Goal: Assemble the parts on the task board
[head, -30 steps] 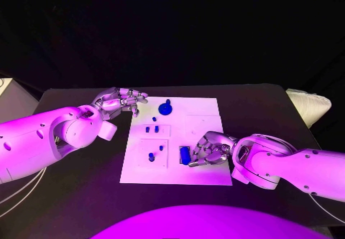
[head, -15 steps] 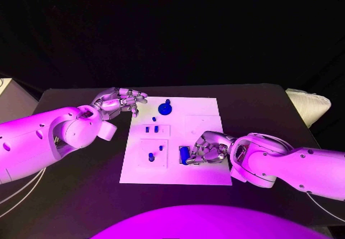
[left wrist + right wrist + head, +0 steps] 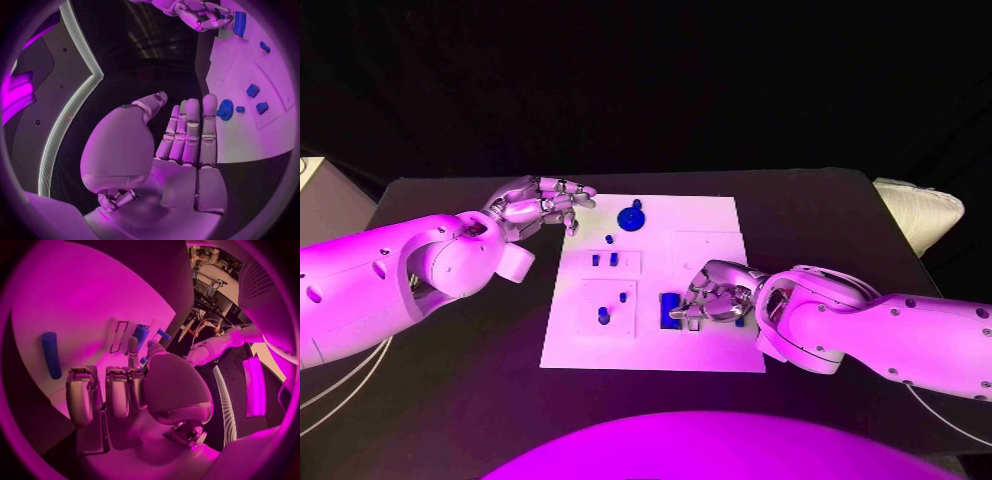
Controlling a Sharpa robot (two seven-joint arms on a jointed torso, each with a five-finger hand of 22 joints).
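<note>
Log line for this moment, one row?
left hand: open, far-left board edge | right hand: fingers at long blue block, grip unclear | task board: round blue part, small pegs

This looked like a robotics lab or test cell. A black desk stood against an unlit black backdrop, and coloured stage-like light washed everything on it. At its centre lay a white task board with small blue parts, a bench fixture and no household thing. At 3 o'clock, just past the desk's edge, sat a pale ribbed object that could not be identified.
</note>
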